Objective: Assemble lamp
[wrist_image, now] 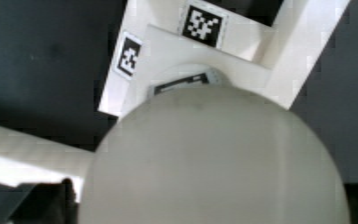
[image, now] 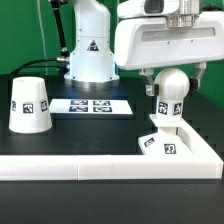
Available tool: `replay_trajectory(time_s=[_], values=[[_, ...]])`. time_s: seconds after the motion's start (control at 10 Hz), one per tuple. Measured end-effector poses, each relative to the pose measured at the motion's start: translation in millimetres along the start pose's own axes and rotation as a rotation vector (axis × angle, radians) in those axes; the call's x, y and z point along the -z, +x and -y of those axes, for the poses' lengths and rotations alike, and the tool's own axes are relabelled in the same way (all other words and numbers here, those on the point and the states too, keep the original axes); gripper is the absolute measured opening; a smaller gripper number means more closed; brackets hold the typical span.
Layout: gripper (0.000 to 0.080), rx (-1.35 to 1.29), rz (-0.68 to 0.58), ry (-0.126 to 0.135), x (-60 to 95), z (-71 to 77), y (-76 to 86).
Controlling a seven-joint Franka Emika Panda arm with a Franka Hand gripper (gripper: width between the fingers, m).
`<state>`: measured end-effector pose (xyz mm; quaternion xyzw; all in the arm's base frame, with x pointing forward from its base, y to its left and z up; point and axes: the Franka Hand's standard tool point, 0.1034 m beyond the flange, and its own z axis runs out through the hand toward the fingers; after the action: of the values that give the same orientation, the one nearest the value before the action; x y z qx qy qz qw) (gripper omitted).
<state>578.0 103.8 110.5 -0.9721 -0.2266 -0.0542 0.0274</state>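
Bulb (image: 171, 88) under my arm looks like smooth white plastic with a slight sheen, same as the shade (image: 30, 105) and base (image: 163, 142). Surface (image: 100, 135) is matt black.

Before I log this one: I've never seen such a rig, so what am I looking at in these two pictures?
A white robot arm is building a lamp. The exterior view looks across a black table; the wrist view looks down from the arm itself. The end effector is at the round bulb, which stands on the square base inside a white corner wall; its fingers are on either side, but the grip is unclear. The shade waits apart, beside the marker board. In the wrist view the bulb fills the lower middle of the frame.
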Motion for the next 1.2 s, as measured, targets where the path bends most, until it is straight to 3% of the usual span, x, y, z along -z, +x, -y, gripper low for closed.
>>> replay_trajectory(time_s=[0.8, 0.9, 1.2], values=[[0.0698, 0.810, 0.055, -0.016, -4.0, 0.6, -0.4], [0.0698, 0.904, 0.058, -0.036, -3.5, 0.1, 2.6], [0.0673, 0.956, 0.058, -0.048, -3.5, -2.5, 3.1]])
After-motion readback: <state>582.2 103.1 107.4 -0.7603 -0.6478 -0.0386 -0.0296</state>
